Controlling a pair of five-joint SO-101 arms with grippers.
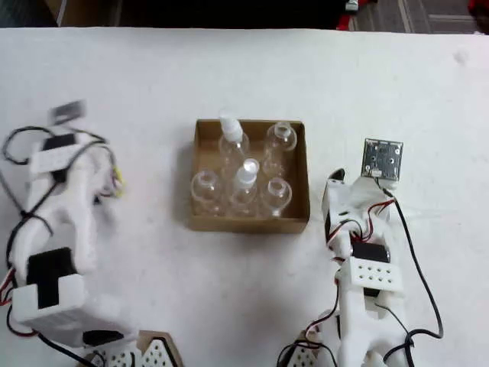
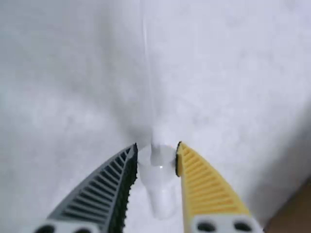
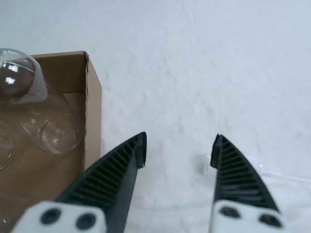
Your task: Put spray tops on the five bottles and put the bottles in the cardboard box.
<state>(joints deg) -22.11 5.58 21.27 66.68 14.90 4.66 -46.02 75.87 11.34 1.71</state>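
— Five bottles (image 1: 276, 195) stand in the cardboard box (image 1: 248, 224) (two capped), we see.
— What do we hold?
— Left gripper (image 2: 157, 145) pinches a spray top (image 2: 163, 189); right gripper (image 3: 180, 137) gapes wide beside the box.

Box (image 1: 249, 224) matt cardboard; bottles (image 1: 280, 138) glossy, probably plastic.

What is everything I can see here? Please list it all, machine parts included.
cardboard box: one, brown, middle of the table.
bottles with spray tops: two, clear with white tops, standing in the box.
open bottles: three, clear, no tops, standing in the box.
loose spray top: one, white, with a thin tube, held over the table.
table: one, white.
arms: two, white, one on each side of the box.
left end effector: grey and yellow fingers, shut on the loose spray top.
right end effector: black fingers, open, beside the box.
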